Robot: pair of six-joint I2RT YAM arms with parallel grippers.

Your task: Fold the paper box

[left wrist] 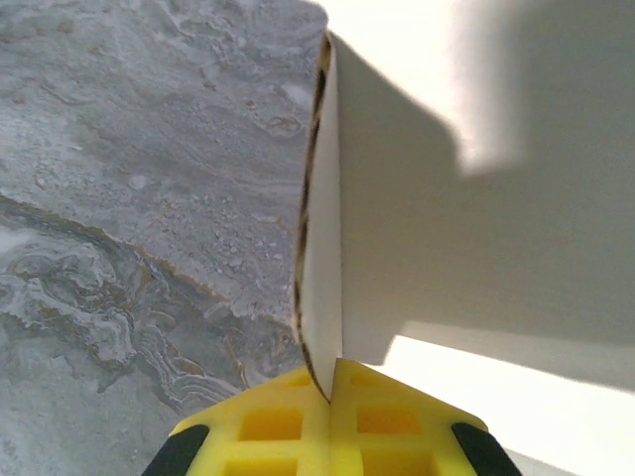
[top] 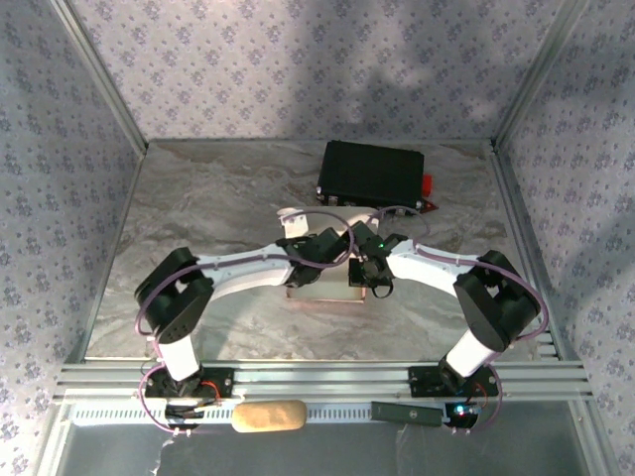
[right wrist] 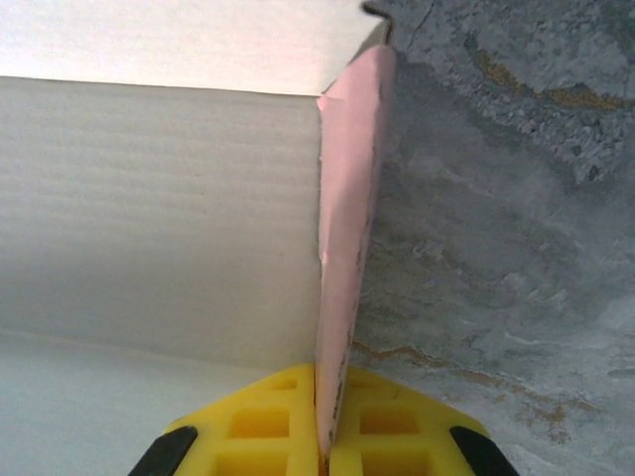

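Box (top: pixel 319 292) walls stood upright; left gripper (left wrist: pixel 330 392) and right gripper (right wrist: pixel 324 407) each clamped a wall edge, with open table (top: pixel 218 198) outside both.

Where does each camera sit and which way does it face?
Top external: above, behind the bases, looking down at the table; both arms show.
Left wrist: looks along the left gripper, shut on the paper box wall.
Right wrist: looks along the right gripper, shut on its pink side.
Both wrist views share box and table.
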